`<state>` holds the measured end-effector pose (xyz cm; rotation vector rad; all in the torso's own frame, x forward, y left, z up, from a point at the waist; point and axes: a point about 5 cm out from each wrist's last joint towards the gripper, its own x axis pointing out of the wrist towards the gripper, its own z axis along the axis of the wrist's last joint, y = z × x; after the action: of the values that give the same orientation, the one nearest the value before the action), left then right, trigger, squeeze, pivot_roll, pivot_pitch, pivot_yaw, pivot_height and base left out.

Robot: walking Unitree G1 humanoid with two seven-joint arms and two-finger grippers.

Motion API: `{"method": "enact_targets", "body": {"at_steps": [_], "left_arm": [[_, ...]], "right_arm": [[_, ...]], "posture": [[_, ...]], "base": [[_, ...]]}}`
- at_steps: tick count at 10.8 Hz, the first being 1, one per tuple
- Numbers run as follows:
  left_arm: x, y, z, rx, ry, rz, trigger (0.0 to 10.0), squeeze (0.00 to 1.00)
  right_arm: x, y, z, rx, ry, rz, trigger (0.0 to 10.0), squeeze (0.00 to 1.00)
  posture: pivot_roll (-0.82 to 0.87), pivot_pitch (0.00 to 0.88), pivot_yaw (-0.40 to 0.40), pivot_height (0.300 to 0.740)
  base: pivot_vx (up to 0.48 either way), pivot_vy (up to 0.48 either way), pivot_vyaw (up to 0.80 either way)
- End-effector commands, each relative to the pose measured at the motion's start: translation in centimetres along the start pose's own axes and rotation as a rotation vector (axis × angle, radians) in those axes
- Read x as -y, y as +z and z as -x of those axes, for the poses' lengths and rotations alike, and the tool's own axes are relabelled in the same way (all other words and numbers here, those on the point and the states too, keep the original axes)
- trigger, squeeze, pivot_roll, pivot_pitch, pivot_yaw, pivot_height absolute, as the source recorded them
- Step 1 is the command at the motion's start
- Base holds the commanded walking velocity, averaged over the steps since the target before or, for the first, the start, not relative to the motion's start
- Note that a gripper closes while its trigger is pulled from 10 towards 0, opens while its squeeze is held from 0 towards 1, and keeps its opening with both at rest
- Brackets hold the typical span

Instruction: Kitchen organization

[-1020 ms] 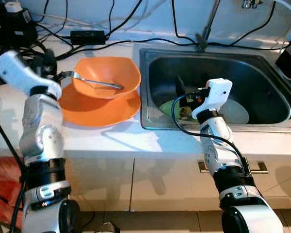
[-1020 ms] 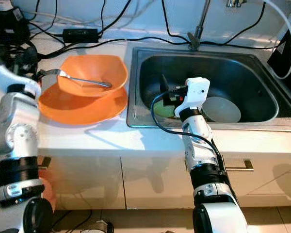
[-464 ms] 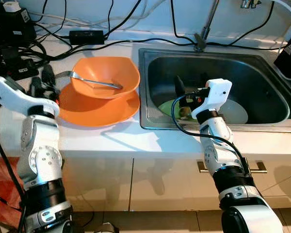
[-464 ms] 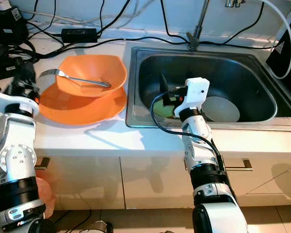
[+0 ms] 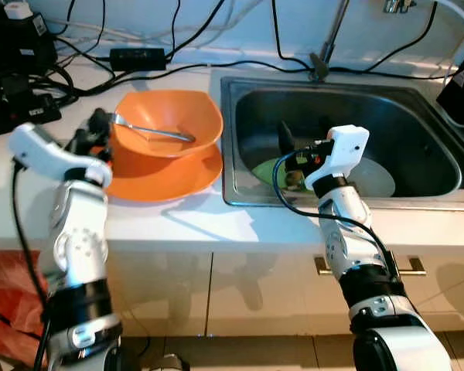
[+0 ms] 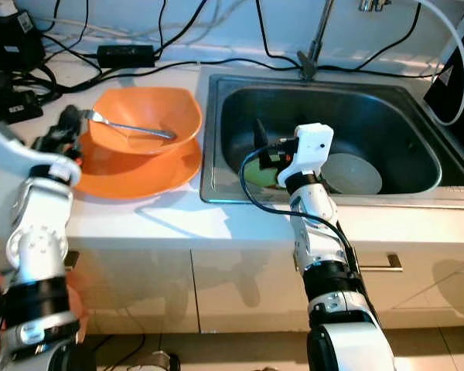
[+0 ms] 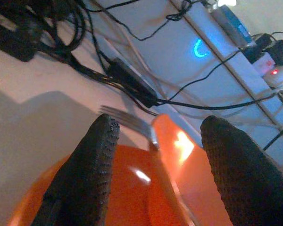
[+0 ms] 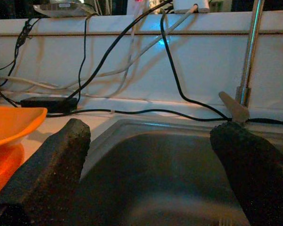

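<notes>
My left end effector sits low over the white surface just beside the orange plate, its black fingers spread wide. Between them, in the left wrist view, I see the fork, its tines poking out past the rim of the orange bowl that stands on that plate. The fork's handle lies across the inside of the bowl. I am lined up on the tine end but not touching it as far as I can judge; nothing is pinched yet.

My right end effector hangs over the sink, fingers spread apart and holding nothing. Below it in the basin lie a green plate and a white plate, and there is a small brownish thing next to the green plate that I cannot identify from here.

By my reckoning the organizing has barely begun. The bowl, plate and fork are still stacked together on the surface, and the dishes in the sink are untouched. The fork looks like the step in hand: close on it, lift it clear of the bowl, then deal with the bowl, the plate and whatever belongs in the sink.
</notes>
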<state>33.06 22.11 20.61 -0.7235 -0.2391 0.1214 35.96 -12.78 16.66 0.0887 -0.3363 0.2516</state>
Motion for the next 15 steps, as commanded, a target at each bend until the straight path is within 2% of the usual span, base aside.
{"method": "enact_targets", "body": {"at_steps": [1,5,8,9,10,11,13,15], "left_arm": [[0.6,-0.2,-0.4,-0.018,-0.023,-0.005,10.0,0.00],[1.1,0.1,-2.1,-0.020,-0.025,0.014,10.0,0.00],[1.1,0.1,-3.2,-0.015,-0.011,0.061,10.0,0.00],[0.6,-0.2,-3.6,-0.022,0.021,0.097,10.0,0.00],[-0.2,-0.7,-3.8,-0.042,0.056,0.146,10.0,0.00],[-0.4,-1.0,-3.8,-0.055,0.063,0.159,10.0,0.00],[-0.8,-1.7,-3.7,-0.067,0.090,0.168,10.0,0.00],[-0.5,-1.3,-4.0,-0.044,0.074,0.160,10.0,0.00]], "right_arm": [[0.2,0.0,0.0,0.001,-0.008,-0.002,10.0,0.00],[0.2,0.0,0.1,0.000,-0.007,-0.001,10.0,0.00],[0.2,-0.1,0.2,-0.004,-0.005,0.003,10.0,0.00],[0.2,0.0,0.2,-0.005,-0.006,0.004,10.0,0.00],[0.3,0.0,0.1,-0.006,-0.005,0.006,10.0,0.00],[0.3,0.0,0.1,-0.006,-0.005,0.006,10.0,0.00],[0.2,0.0,0.1,-0.007,0.001,0.007,10.0,0.00],[0.2,0.0,0.1,-0.007,0.002,0.008,10.0,0.00]], "posture": [[0.08,0.058,-0.056,0.740],[0.07,0.062,-0.050,0.740],[0.06,0.063,-0.050,0.740],[0.06,0.062,-0.049,0.740],[0.05,0.061,-0.049,0.740],[0.05,0.061,-0.048,0.740],[0.06,0.059,-0.053,0.740],[0.06,0.058,-0.054,0.740]], "base": [[0.000,0.000,0.00],[0.000,0.000,0.00],[0.000,0.000,0.00],[0.000,0.000,0.00],[0.000,0.000,0.00],[0.000,0.000,0.00],[0.000,0.000,0.00],[0.000,0.000,0.00]]}}
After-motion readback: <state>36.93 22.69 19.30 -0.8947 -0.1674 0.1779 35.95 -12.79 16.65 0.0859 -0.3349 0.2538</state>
